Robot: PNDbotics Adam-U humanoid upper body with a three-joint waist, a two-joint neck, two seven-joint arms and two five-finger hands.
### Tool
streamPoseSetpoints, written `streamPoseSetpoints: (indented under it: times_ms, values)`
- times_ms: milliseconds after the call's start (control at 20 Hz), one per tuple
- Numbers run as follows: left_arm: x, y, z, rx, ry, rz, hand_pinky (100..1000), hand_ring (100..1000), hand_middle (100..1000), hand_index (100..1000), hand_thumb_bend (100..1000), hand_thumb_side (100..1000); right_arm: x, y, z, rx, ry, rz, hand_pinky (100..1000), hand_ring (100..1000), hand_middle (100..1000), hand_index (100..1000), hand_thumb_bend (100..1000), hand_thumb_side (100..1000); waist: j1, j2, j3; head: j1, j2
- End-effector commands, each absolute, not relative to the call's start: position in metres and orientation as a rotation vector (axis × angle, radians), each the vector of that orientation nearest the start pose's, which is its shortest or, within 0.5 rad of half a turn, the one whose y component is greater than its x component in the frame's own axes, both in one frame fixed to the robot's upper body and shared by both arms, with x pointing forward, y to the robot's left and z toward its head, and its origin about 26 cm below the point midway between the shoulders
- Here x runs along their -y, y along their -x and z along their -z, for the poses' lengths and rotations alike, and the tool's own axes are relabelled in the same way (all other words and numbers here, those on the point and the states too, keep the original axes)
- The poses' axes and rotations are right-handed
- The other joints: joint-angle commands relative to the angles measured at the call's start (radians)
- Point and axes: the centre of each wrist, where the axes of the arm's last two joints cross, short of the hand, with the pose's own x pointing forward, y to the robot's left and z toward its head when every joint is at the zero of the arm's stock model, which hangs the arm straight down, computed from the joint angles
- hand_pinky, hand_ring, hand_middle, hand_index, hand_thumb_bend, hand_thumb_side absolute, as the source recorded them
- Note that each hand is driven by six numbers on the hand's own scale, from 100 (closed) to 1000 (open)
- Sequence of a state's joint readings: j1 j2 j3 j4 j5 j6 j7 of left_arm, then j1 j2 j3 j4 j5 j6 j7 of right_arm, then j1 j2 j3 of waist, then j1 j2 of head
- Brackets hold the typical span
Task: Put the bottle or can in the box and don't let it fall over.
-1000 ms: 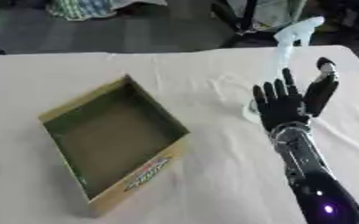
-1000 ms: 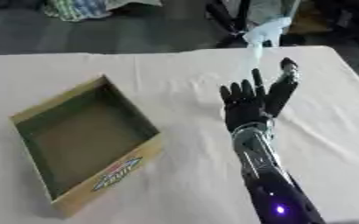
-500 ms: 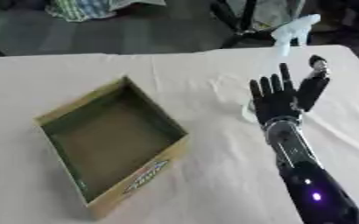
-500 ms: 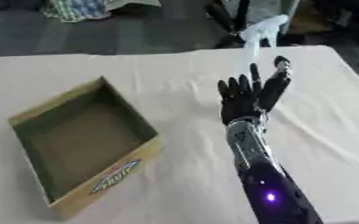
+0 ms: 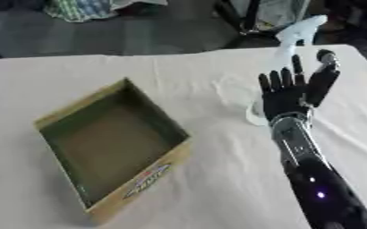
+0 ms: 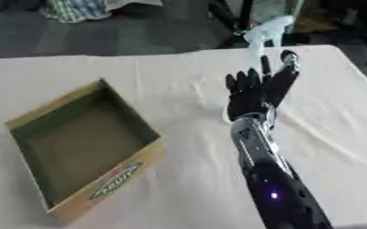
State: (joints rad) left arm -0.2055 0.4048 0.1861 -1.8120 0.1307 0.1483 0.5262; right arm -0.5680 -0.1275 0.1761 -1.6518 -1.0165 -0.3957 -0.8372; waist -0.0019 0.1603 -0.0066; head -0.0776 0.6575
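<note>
The right hand (image 5: 284, 96), fingers (image 5: 281, 79) straight and spread, stands before the upright spray bottle (image 5: 284, 49); the open cardboard box (image 5: 112, 145) lies well apart on the bare tabletop (image 5: 218, 179).

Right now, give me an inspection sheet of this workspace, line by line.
Surface: table under a pale cloth, lightly creased.
Job's things: clear spray bottle upright at the far right, mostly hidden behind the hand; open cardboard box at the left, nothing seen inside.
Clutter: nothing seen on the table.
Hands: right hand raised in front of the bottle, fingers straight, thumb apart; whether it touches the bottle cannot be told. Left hand not in view.
Cables: nothing seen.
Surroundings: dark floor beyond the far edge, checked cloth at top left, dark frame legs at top right.
</note>
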Motion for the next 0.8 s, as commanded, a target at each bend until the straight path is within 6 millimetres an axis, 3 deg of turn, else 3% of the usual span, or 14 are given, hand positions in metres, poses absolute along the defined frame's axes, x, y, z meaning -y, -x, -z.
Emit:
streamPoseSetpoints:
  times_ms: [50, 800]
  values:
    - [-0.346, -0.307, -0.169, 1.945, -0.65, -0.354, 607, 689, 626, 783, 100, 749, 0.159, -0.367, -0.196, 1.678, -0.711, 1.221, 100, 100, 100, 913, 129, 806, 0.005, -0.009, 0.002, -0.005, -0.014]
    - [-0.345, -0.307, -0.17, 1.948, -0.643, -0.358, 608, 690, 626, 783, 100, 748, 0.161, -0.389, -0.206, 1.68, -0.681, 1.249, 100, 100, 100, 909, 148, 811, 0.007, -0.004, 0.011, -0.009, -0.018]
